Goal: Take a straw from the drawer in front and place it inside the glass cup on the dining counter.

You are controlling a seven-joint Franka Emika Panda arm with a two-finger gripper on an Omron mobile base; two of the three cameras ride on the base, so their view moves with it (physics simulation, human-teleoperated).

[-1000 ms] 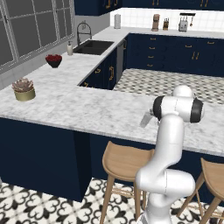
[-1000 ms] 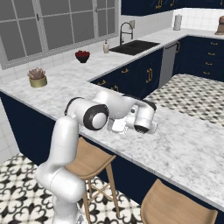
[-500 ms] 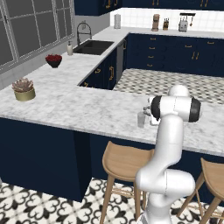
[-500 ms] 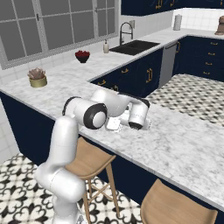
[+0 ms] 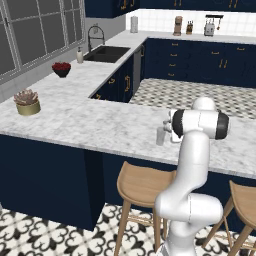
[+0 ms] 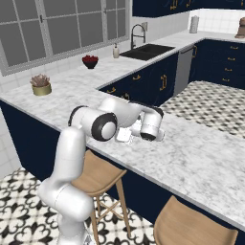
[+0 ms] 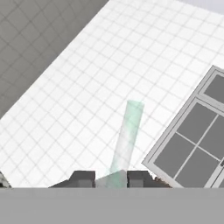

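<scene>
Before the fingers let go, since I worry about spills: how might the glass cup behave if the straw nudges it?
The glass cup looks tall and narrow, so probably tips easily. The straw, long and thin, likely weighs little, pushing weakly.

Inventory, by count:
- glass cup point(image 5: 160, 136): 1, on the dining counter point(image 5: 100, 125)
- straw point(image 7: 126, 139): 1
- wooden stools: 2, near side, point(image 5: 145, 184) and point(image 5: 245, 199)
- potted plant point(image 5: 27, 102): 1, far left
- dark bowl of red fruit point(image 5: 61, 69): 1
- soap bottle point(image 5: 79, 55): 1
- faucet point(image 5: 95, 34): 1
- sink point(image 5: 108, 53): 1
</scene>
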